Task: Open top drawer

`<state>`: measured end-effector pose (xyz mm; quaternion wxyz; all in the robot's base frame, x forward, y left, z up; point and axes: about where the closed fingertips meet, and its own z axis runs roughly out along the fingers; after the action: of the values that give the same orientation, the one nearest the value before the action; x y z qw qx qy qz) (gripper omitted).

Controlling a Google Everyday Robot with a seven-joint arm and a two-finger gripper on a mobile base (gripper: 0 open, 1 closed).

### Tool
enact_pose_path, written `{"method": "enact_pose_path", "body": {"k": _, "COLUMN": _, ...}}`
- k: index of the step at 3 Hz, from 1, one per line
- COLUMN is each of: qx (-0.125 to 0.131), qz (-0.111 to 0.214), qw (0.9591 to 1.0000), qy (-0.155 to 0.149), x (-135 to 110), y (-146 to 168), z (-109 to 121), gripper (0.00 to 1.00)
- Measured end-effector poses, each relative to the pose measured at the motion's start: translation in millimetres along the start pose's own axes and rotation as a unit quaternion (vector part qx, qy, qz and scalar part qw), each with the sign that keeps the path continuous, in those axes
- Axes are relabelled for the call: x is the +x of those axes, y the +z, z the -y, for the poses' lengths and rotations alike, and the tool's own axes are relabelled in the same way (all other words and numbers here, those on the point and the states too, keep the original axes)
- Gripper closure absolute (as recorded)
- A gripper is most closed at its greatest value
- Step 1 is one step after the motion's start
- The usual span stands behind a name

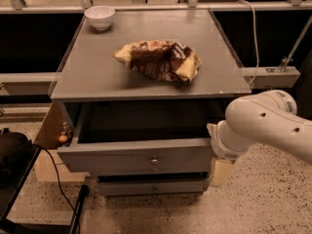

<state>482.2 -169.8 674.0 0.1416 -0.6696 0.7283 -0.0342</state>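
The top drawer [122,156] of the grey cabinet stands pulled out, with its dark inside showing under the cabinet top. Its small round metal knob [154,160] sits at the middle of the front panel. My gripper [215,150] is at the right end of the drawer front, on the white arm [263,123] that comes in from the right. Its two beige fingers [219,172] stand apart, one above and one below the panel's end, and hold nothing. It is well right of the knob.
A crumpled brown chip bag [161,60] and a white bowl [99,16] lie on the cabinet top [87,77]. A narrower drawer front [146,185] sits below. A black bag [12,155] and a cable [53,174] are on a black table at the left.
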Motion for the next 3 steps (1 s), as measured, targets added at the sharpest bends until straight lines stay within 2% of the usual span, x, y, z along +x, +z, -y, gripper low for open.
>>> {"method": "enact_pose_path", "body": {"k": 1, "qx": 0.005, "qz": 0.015, "qw": 0.9998, "qy": -0.008, "x": -5.8, "y": 7.2, "z": 7.4, "gripper": 0.0}}
{"method": "enact_pose_path", "body": {"k": 3, "qx": 0.001, "qz": 0.039, "qw": 0.9989, "qy": -0.025, "x": -15.0, "y": 28.5, "z": 22.9, "gripper": 0.0}}
